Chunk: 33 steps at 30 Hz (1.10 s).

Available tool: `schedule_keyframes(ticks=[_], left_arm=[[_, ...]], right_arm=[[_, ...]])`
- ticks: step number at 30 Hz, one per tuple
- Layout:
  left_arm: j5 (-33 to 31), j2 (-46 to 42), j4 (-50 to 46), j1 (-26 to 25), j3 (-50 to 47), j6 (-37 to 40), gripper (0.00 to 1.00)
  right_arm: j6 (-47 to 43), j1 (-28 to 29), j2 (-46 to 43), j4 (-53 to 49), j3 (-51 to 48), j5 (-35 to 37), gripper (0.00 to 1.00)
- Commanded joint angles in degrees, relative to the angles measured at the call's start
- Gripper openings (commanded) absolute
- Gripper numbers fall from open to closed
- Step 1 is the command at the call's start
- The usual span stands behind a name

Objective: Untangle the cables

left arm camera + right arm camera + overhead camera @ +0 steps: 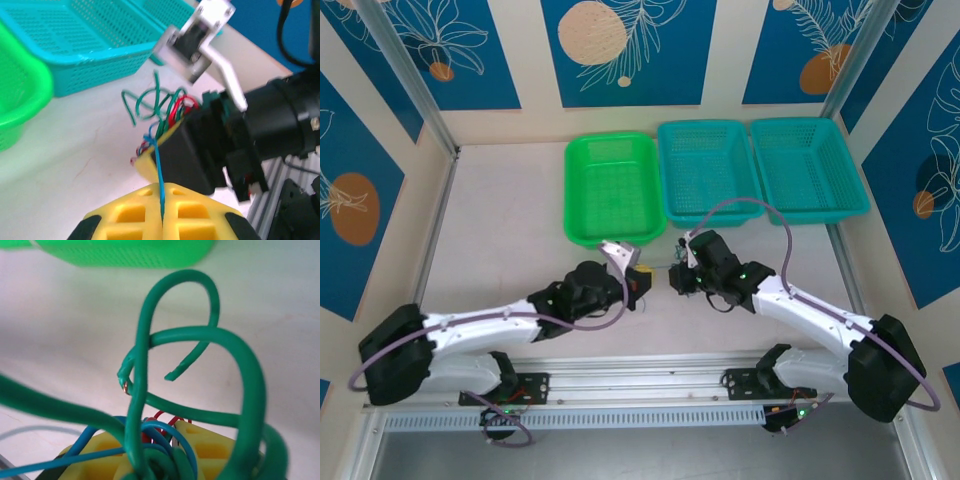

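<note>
Your left gripper has its yellow pads pressed together on a single blue strand. That strand runs straight up from the seam between the pads into the knot. The cables are bunched just ahead of it, over the white table. Green loops fan out to the left of the knot and a couple of red strands arch on its right side.

The right gripper is opening at the other side of the bundle. In its wrist view the wires come out from between its yellow pads, and the pads are slightly apart, though the wires hide the gap itself. A green strand rises there in two large overlapping loops. One cut end shows a bare metal tip and another ends in a slanted cut just beside it. The blue strand curls around the base of the green loops and leaves toward the lower left edge. Small red loops sit behind them.

From above, you see the two grippers nose to nose near the middle of the table with the knot between them. They are just in front of the near right corner of the green basket. A teal basket stands beside it, and a second teal basket touches that one on the right.
</note>
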Motion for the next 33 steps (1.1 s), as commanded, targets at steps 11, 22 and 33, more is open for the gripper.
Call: schedule_keyframes(ticks=[11,22,33], left_arm=[[-11.02,-22.18,-17.48,4.26,5.61,3.23,0.0],[-17.35,-29.1,-30.77,9.12,6.06,1.03,0.0],[-3.43,-21.35,-28.3,12.2,1.07,-4.39,0.0]], right_arm=[[13.45,-8.81,6.09,-8.14,-3.68,10.43,0.33],[19.2,-11.95,3.92,-6.3,-7.58,10.02,0.0],[10.14,-9.05,-1.31,-3.41,-4.31,-4.86,0.26]])
